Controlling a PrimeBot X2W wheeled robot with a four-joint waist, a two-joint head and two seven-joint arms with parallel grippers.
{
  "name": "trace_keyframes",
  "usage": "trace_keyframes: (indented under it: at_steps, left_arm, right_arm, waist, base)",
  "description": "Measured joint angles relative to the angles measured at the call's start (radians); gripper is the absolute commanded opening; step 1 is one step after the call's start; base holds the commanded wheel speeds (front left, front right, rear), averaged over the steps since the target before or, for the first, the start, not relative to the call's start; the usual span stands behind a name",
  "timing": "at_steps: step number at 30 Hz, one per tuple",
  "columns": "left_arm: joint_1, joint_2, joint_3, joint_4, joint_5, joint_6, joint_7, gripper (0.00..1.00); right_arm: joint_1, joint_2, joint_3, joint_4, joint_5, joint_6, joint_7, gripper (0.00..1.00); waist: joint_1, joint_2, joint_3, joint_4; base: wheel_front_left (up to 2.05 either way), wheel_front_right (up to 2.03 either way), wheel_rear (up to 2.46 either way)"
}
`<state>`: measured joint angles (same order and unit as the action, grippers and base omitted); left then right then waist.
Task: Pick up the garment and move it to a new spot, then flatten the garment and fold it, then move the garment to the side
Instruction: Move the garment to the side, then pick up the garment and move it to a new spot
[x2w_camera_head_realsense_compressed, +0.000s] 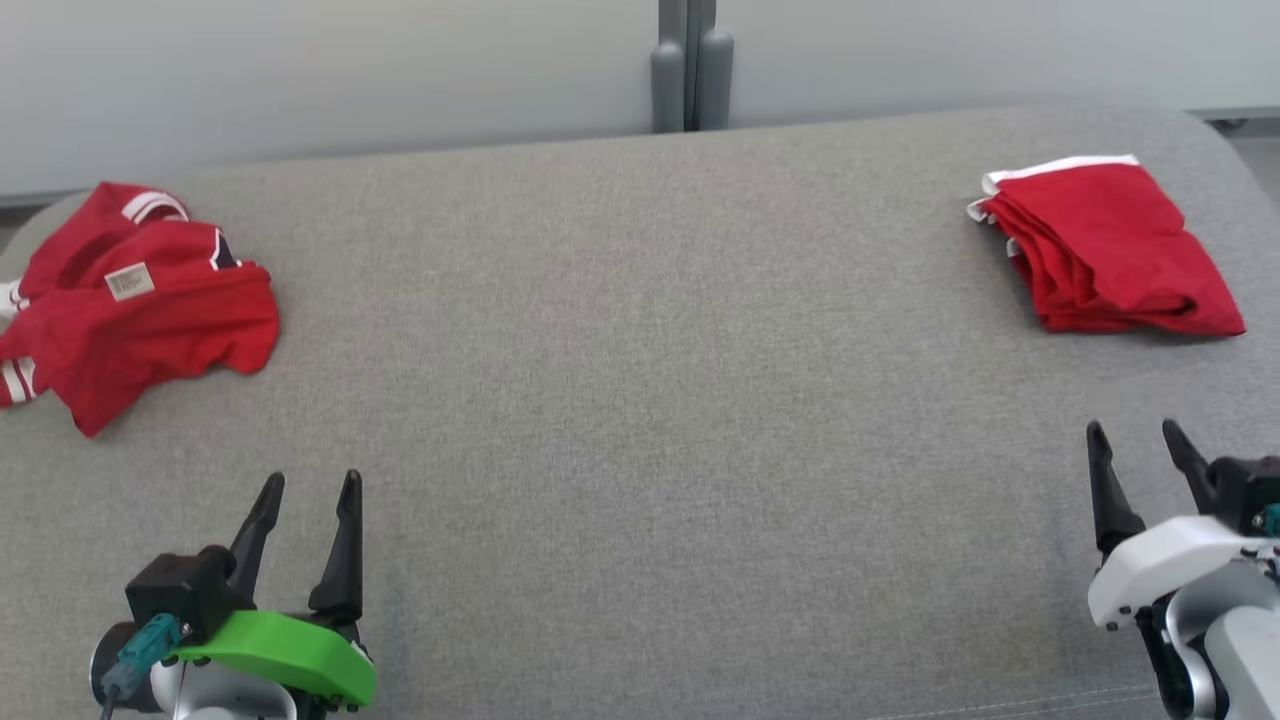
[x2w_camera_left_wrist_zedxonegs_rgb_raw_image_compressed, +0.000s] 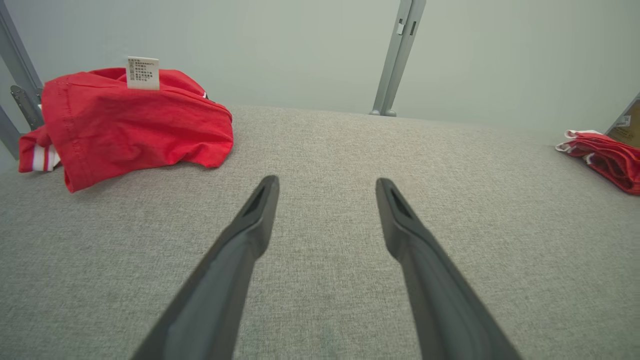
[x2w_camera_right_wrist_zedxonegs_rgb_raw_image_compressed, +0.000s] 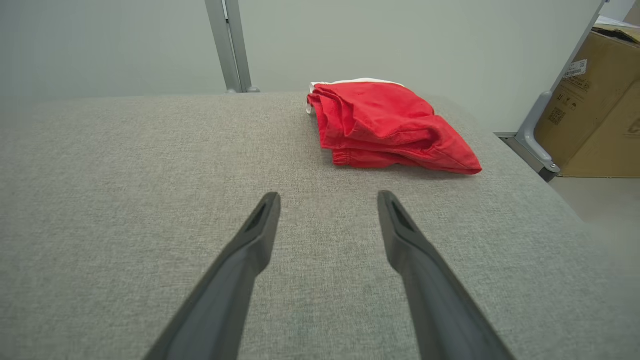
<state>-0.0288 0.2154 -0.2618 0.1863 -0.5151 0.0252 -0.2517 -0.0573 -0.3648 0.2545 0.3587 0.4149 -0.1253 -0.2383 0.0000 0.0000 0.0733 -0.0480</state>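
As two end effectors (x2w_camera_head_realsense_compressed: 312, 480) (x2w_camera_head_realsense_compressed: 1133, 428) gape, two garments (x2w_camera_head_realsense_compressed: 140, 300) (x2w_camera_head_realsense_compressed: 1110, 250) lie.

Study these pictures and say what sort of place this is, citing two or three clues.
Probably an indoor robot test room or workshop, not a home: a broad grey fabric-covered table, plain pale wall panels joined by a grey metal post, and a labelled brown cardboard box nearby.

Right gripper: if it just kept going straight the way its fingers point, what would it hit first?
Likely the folded red garment; only bare grey surface lies before it. Height above the surface is unclear, so the open right gripper might skim over it.
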Motion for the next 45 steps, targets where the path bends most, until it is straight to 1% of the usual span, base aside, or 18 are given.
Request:
trace_keyframes:
  at_steps: [5,11,15,22,30,33,36,43,45]
  left_arm:
    - [0.015,-0.005,0.003,-0.003,0.0,0.0,0.0,1.0]
    - [0.016,-0.007,0.02,-0.007,0.001,0.0,0.0,1.0]
    - [0.027,-0.008,0.027,-0.01,0.003,-0.004,0.0,1.0]
    - [0.028,-0.011,0.027,-0.012,0.026,-0.013,0.0,1.0]
    - [0.028,-0.016,0.041,-0.012,0.028,-0.016,0.0,1.0]
    - [0.03,-0.022,0.063,-0.013,0.028,-0.016,0.0,1.0]
    - [0.043,-0.022,0.09,-0.016,0.028,-0.006,0.0,1.0]
    - [0.089,-0.021,0.135,-0.026,0.028,0.005,0.0,1.0]
    - [0.092,-0.021,0.135,-0.027,0.028,0.006,0.0,1.0]
  right_arm:
    - [0.032,0.022,-0.001,-0.001,-0.022,0.0,0.0,1.0]
    - [0.032,0.033,-0.012,-0.019,-0.053,0.0,-0.001,1.0]
    - [0.034,0.051,-0.014,-0.029,-0.066,0.0,-0.008,1.0]
    - [0.051,0.058,-0.027,-0.044,-0.087,0.0,-0.009,1.0]
    - [0.066,0.074,-0.015,-0.067,-0.109,0.0,-0.009,1.0]
    - [0.066,0.077,0.008,-0.075,-0.12,0.0,-0.009,1.0]
    - [0.065,0.086,0.034,-0.083,-0.127,0.003,-0.011,1.0]
    - [0.06,0.117,0.083,-0.083,-0.137,0.028,-0.011,1.0]
    - [0.06,0.117,0.083,-0.081,-0.139,0.028,-0.011,1.0]
  waist:
    - [0.0,0.0,-0.045,-0.016]
    - [0.0,0.0,-0.06,-0.026]
    - [0.0,0.0,-0.062,-0.023]
    - [0.0,0.0,-0.06,0.004]
    - [0.0,0.0,-0.066,0.069]
    - [0.0,0.0,-0.069,0.103]
    - [0.0,0.0,-0.073,0.14]
    - [0.0,0.0,-0.084,0.233]
    - [0.0,0.0,-0.088,0.261]
  base:
    - [0.0,0.0,0.0]
    - [0.0,0.0,0.0]
    - [0.0,0.0,0.0]
    - [0.0,0.0,0.0]
    - [0.0,0.0,0.0]
    - [0.0,0.0,0.0]
    - [0.0,0.0,0.0]
    - [0.0,0.0,0.0]
    - [0.0,0.0,0.0]
